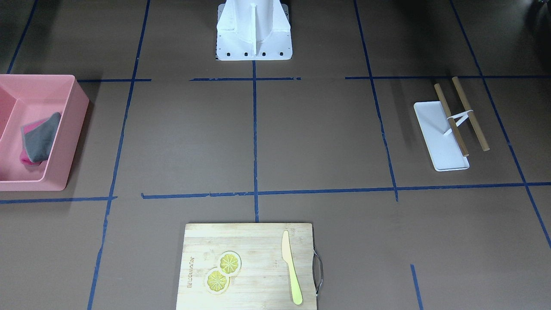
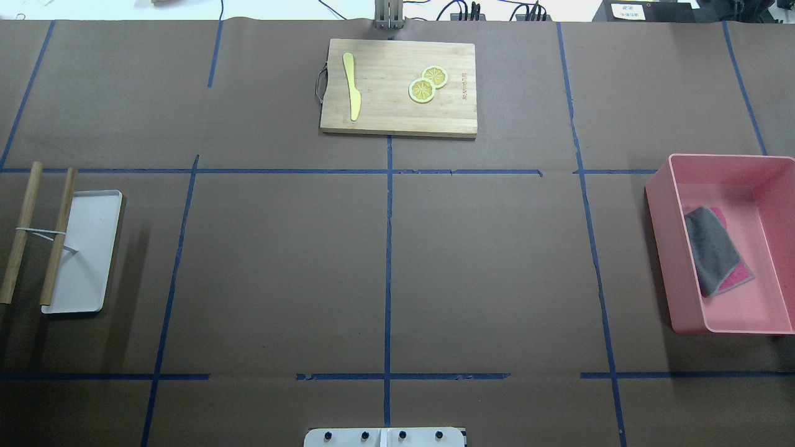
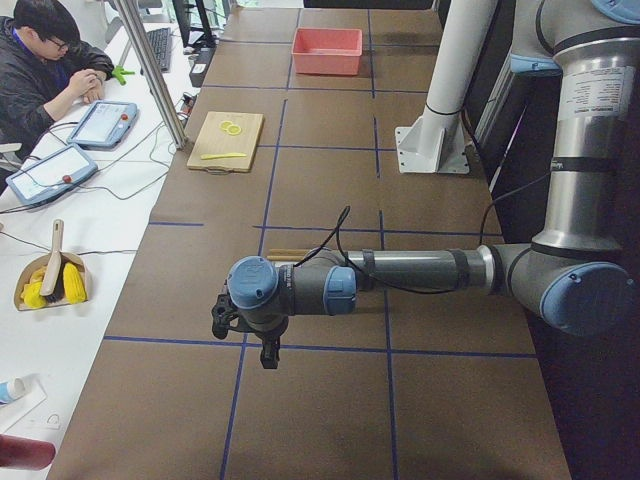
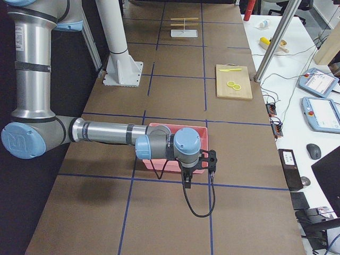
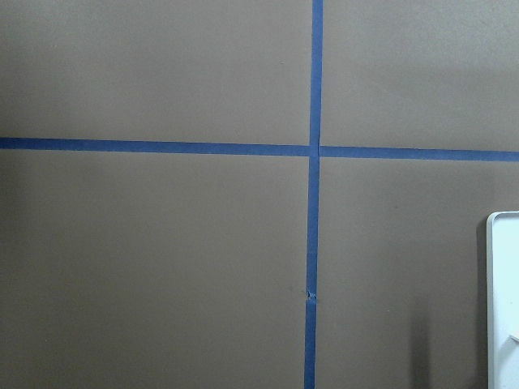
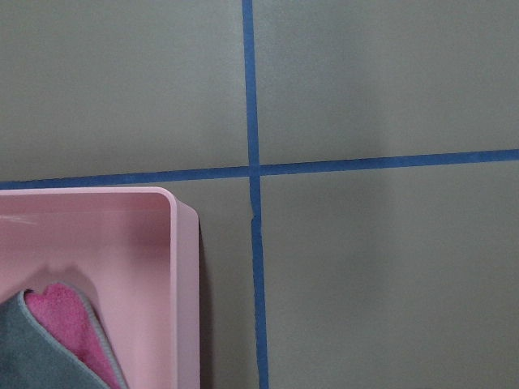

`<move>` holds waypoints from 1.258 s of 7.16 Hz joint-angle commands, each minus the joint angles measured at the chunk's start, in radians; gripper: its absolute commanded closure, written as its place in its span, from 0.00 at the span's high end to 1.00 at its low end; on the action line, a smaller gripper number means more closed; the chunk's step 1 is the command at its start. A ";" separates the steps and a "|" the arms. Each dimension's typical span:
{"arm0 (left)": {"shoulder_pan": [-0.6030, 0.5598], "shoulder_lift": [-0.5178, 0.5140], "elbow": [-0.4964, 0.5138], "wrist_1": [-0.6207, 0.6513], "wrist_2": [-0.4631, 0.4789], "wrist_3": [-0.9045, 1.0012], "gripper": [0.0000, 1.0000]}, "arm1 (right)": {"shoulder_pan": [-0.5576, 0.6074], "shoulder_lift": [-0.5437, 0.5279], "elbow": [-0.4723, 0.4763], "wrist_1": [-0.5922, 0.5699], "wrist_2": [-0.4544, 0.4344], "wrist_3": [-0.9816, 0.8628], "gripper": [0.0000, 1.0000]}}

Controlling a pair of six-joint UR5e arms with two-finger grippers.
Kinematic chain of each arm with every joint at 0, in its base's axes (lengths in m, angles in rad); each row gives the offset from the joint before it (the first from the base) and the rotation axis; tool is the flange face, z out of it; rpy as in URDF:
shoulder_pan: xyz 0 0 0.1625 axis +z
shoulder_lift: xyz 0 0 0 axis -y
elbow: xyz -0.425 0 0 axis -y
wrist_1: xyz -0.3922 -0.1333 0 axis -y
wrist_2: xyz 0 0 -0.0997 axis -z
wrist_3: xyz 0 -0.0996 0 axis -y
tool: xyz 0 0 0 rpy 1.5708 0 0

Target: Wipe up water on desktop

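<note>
both arms hang over the desktop

the left gripper [image 3: 228,320] and right gripper [image 4: 212,161] show only in the side views, so i cannot tell whether they are spread or pressed together. the brown desktop [image 2: 497,261] lies below both. just beside the right gripper sits a pink bin [image 2: 667,248] holding a folded grey-and-pink cloth [image 2: 711,251]. near the left gripper lies a white tray [image 2: 93,217]. well beyond both is a bamboo cutting board [image 2: 385,112].

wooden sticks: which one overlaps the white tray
The stick nearer the table's middle; it crosses the edge of the white tray, while the outer stick lies clear of it.
</note>
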 commanded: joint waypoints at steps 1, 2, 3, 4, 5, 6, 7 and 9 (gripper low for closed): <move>0.000 0.000 0.002 0.000 0.000 0.000 1.00 | 0.000 -0.003 -0.002 -0.002 -0.051 -0.071 1.00; 0.000 0.000 0.002 0.000 0.000 0.000 1.00 | 0.000 -0.003 -0.002 -0.008 -0.049 -0.071 1.00; 0.000 0.000 0.002 0.000 0.000 0.000 1.00 | 0.000 -0.004 -0.002 -0.008 -0.041 -0.071 1.00; 0.000 -0.002 0.000 0.000 0.000 0.000 1.00 | 0.000 -0.004 -0.004 -0.010 -0.034 -0.071 1.00; 0.000 -0.002 0.000 0.000 0.000 0.000 1.00 | 0.000 -0.004 -0.005 -0.010 -0.031 -0.070 1.00; 0.000 -0.002 -0.001 0.000 0.000 0.000 1.00 | 0.000 -0.004 -0.007 -0.011 -0.009 -0.068 1.00; 0.000 -0.002 0.000 0.000 0.000 0.000 1.00 | 0.000 -0.006 -0.011 -0.011 0.011 -0.068 1.00; 0.000 -0.002 0.000 0.000 0.000 0.000 1.00 | 0.000 -0.006 -0.010 -0.011 0.012 -0.063 1.00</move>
